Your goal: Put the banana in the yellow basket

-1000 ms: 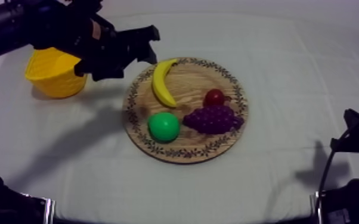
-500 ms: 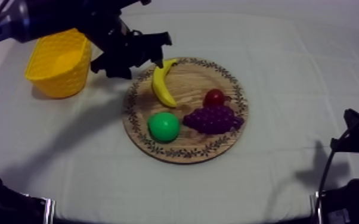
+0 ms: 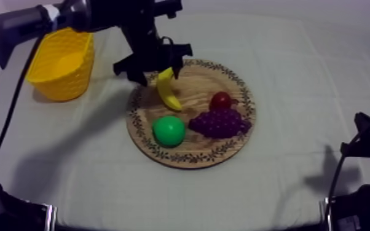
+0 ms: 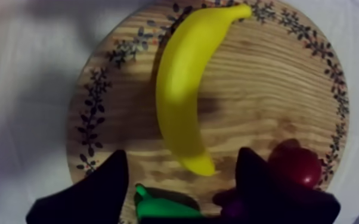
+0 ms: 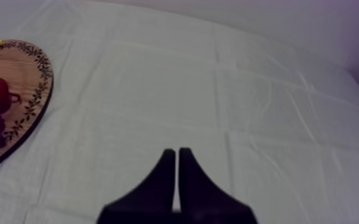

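Resting well off the right side of the wooden board (image 3: pixel 193 83), nearest of all, the right gripper (image 5: pixel 175 152) has its two black fingers (image 5: pixel 158 184) pressed together into a narrow wedge with nothing between them. It sits over bare grey-white cloth (image 5: pixel 217 89), and in its wrist view the board's patterned rim lies well apart from it.

On the board's near half sits the green pear (image 3: pixel 168 131), toward the left side, with the bunch of grapes (image 3: pixel 219 123) just beside it toward the right. Just beyond the grapes, close against them, is the small red fruit (image 3: pixel 221 100).

The banana (image 3: pixel 167 93) lies flat on the board's left half, beyond the pear. It runs from near the board's middle to its far-left rim and is clear of the other fruit.

Above the banana hangs the left gripper (image 3: pixel 161 69). Its jaws stand wide apart. In the left wrist view one finger (image 4: pixel 104 187) shows at each side of the banana, with wood visible between finger and fruit, so nothing is clamped. How high the fingers are above the board I cannot tell.

Farthest off, well apart from the board's far-left side, the yellow basket (image 3: pixel 55 86) stands upright on the cloth.
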Motion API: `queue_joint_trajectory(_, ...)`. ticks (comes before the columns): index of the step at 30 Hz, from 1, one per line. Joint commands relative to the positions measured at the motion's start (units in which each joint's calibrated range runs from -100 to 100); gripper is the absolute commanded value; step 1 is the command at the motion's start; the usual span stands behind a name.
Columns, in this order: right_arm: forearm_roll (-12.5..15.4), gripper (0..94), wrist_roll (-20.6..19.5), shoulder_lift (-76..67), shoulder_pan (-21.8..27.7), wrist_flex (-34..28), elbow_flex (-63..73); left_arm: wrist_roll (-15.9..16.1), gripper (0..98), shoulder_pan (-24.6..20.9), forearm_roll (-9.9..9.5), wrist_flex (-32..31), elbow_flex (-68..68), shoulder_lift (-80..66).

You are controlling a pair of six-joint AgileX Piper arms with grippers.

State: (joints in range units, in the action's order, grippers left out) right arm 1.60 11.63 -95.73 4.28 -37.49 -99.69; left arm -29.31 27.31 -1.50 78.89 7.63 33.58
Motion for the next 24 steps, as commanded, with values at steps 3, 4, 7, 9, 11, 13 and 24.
queue_joint_trajectory(3,-0.01,0.3,0.02,-0.02,0.01,-0.01,0.03,-0.08,65.7,-0.15,-0.18,2.93,2.62,3.76)
queue_joint_trajectory(4,-0.01,0.3,0.02,-0.02,0.01,-0.01,0.03,-0.06,65.5,-0.23,-0.18,3.53,3.10,4.51)
queue_joint_trajectory(7,-0.01,0.3,0.02,-0.02,0.01,-0.01,0.03,0.05,65.0,-0.40,-0.22,5.64,4.71,6.76)
queue_joint_trajectory(9,-0.01,0.3,0.02,-0.02,0.01,-0.01,0.03,0.15,64.3,-0.45,-0.36,7.23,5.96,8.26)
queue_joint_trajectory(11,-0.01,0.3,0.02,-0.02,0.01,-0.01,0.03,0.43,63.5,-0.47,-0.47,8.44,7.29,9.62)
queue_joint_trajectory(13,-0.01,0.3,0.02,-0.02,0.01,-0.01,0.03,0.92,61.2,-0.46,-0.56,9.41,8.80,10.93)
queue_joint_trajectory(24,-0.01,0.3,0.02,-0.02,0.01,-0.01,0.03,3.19,36.2,-0.33,-1.00,15.19,16.63,16.78)
